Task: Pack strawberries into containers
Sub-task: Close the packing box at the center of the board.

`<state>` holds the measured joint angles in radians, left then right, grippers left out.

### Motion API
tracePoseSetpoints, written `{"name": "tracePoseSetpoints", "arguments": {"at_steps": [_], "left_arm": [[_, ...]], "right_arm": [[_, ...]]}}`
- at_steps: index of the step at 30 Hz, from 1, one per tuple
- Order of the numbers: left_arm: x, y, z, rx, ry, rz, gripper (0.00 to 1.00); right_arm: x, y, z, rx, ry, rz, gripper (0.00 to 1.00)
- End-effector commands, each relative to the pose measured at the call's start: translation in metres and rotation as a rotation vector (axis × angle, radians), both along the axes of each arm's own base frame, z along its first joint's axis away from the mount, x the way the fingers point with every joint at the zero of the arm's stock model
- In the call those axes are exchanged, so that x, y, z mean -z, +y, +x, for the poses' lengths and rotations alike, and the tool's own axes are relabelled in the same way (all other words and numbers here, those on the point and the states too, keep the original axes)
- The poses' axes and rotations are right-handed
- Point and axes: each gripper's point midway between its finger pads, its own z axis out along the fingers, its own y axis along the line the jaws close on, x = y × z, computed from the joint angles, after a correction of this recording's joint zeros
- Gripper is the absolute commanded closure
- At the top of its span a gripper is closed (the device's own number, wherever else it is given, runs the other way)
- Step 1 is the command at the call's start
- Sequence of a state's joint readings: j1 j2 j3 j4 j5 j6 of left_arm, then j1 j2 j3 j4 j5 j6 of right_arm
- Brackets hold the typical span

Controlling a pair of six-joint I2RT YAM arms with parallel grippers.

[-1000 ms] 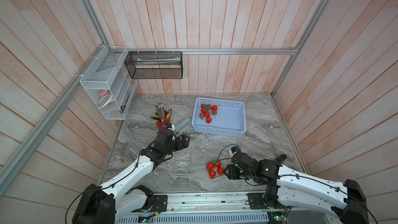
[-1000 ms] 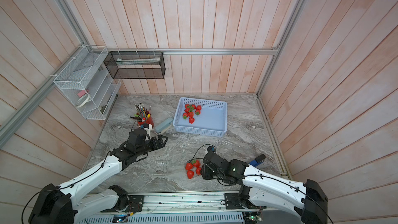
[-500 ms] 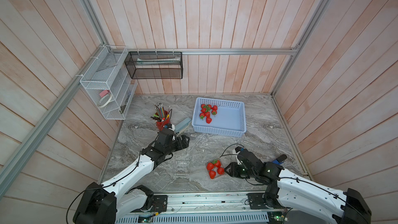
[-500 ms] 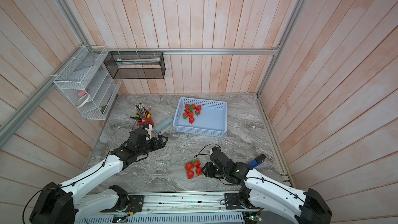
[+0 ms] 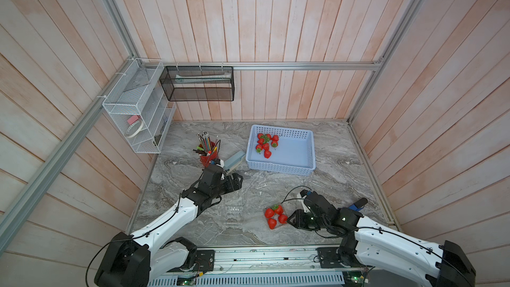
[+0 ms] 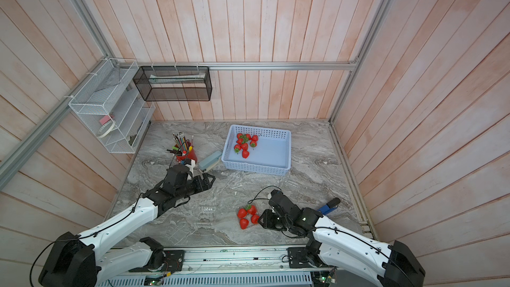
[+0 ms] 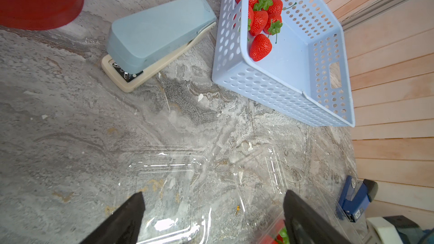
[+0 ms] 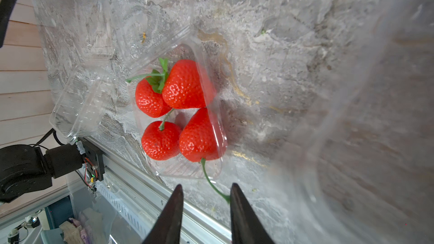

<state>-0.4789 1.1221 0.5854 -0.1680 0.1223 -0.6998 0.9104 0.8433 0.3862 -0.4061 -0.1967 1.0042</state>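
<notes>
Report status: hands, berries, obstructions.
Left hand open, empty, by an empty clear box. Right hand open, empty, beside filled box, four strawberries inside. More strawberries in blue basket. Nothing blocking.

Red strawberries [image 8: 183, 85], light-blue perforated basket [image 5: 278, 168], grey veined marble table [image 5: 262, 186]

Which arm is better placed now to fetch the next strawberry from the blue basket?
Left, probably. The left gripper is open and close to the basket. The right gripper is beside the filled container, farther from the basket's strawberries.
</notes>
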Motion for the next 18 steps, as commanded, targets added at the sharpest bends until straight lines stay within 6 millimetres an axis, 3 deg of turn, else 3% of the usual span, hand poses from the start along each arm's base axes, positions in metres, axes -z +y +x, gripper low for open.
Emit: {"name": "tracePoseSetpoints", "arguments": {"at_steps": [1,7,18], "left_arm": [[-0.011,0.0,0.008,-0.006,-0.036,0.002,0.06],[-0.011,0.0,0.008,-0.007,-0.038,0.002,0.06],[-0.007,0.001,0.009,-0.01,-0.03,0.009,0.06]], "right_arm": [[0.013,-0.009,-0.006,-0.003,0.031,-0.041,0.65],[0.01,0.002,-0.006,-0.024,0.031,0.006,0.68],[0.001,0.012,-0.001,-0.031,0.021,0.04,0.96]]}}
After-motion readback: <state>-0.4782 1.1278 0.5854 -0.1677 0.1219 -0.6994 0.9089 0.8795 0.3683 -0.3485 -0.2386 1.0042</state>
